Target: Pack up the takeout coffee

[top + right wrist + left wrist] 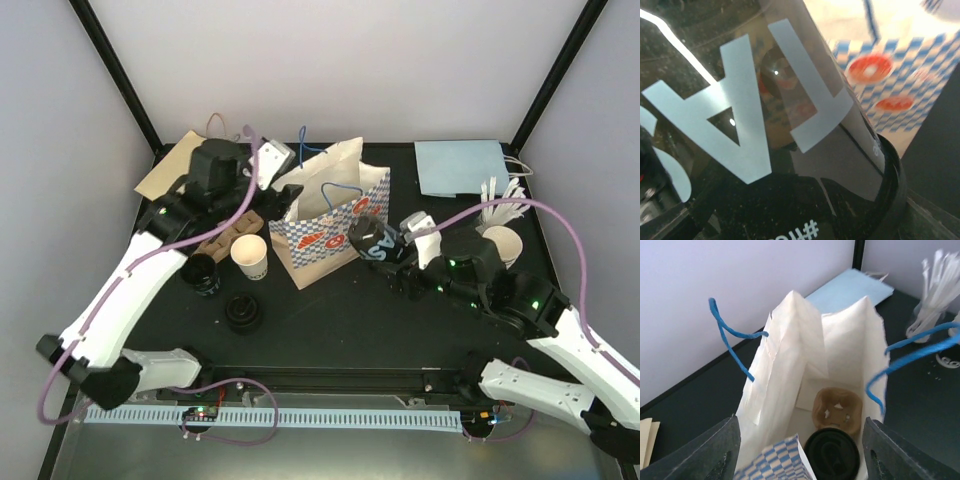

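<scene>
Black table (pixel 340 320): paper bag (pixel 325 228), white cup (pixel 250 257), black lid (pixel 243 312), flat blue bag (pixel 460 166).

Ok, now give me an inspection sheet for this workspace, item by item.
Surface: black table, arm bases along its near edge.
Job's things: checked paper bag stands open, with a brown carrier and a black lid inside; lettered black cup beside the bag; white cup upright on the table.
Clutter: loose black lids; flat brown bag; flat blue bag; white stirrers.
Grippers: left gripper open above the bag's mouth; right gripper holds the lettered black cup.
Cables: purple cables run along both arms.
Surroundings: pale walls, black frame posts.
</scene>
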Tool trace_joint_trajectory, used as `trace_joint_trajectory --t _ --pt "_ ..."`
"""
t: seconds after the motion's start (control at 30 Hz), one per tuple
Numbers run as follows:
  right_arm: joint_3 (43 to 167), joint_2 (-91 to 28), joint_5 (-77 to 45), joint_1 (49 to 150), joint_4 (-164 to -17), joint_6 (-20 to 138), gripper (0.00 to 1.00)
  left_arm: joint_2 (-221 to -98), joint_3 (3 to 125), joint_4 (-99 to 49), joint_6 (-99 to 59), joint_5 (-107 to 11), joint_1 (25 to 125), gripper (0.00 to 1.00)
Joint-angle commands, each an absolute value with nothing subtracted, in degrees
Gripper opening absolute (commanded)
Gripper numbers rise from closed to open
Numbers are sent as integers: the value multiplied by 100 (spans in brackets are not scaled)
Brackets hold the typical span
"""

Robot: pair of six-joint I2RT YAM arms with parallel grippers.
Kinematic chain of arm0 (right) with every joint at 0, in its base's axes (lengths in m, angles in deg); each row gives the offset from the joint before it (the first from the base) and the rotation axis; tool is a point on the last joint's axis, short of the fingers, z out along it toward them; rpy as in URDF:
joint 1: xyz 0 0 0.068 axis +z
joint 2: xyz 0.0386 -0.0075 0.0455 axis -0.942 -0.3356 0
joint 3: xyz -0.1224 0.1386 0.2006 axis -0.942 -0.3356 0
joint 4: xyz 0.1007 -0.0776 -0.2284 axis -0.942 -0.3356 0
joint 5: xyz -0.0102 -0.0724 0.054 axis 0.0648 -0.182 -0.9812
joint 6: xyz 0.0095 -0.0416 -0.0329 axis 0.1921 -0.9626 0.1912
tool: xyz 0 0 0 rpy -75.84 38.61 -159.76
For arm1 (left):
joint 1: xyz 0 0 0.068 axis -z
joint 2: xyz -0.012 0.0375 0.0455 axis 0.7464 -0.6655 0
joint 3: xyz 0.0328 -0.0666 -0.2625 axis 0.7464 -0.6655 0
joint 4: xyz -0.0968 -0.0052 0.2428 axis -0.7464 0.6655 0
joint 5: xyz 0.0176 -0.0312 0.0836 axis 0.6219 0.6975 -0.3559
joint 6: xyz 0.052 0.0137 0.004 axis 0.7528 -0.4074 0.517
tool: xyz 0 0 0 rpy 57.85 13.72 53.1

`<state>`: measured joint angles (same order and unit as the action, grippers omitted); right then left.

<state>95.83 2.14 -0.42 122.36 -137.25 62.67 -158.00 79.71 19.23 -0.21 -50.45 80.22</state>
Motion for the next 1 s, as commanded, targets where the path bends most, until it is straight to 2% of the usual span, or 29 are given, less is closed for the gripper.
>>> trace_joint_trajectory --t 0.0,0.17,0.33,0.43,0.57,0.77,0.97 --pt "9118 451 -1063 12201 -14180 6957 77 -15074 7688 2128 -281 -4665 8022 71" --pt "8510 405 -1529 12206 -14362 7238 78 -14348 6887 2228 -1215 -4276 8144 84" --pt "8163 -187 -1850 12200 -14206 7633 80 -13660 5738 1550 -2718 -4102 8769 97" --pt "8095 -551 -1936 12202 -14173 7741 80 -13350 4949 854 -3220 -4025 9158 98" --pt "8271 -1043 -1382 12190 -14656 7521 80 -13368 4139 180 -3903 -3739 9391 97" --pt "8425 -1833 -1291 12199 -14985 7345 82 -13764 3403 -869 -4621 -3538 9535 94" --pt "8544 -2495 -1280 12193 -15012 7296 82 -13911 2823 -1601 -4667 -3634 9549 93"
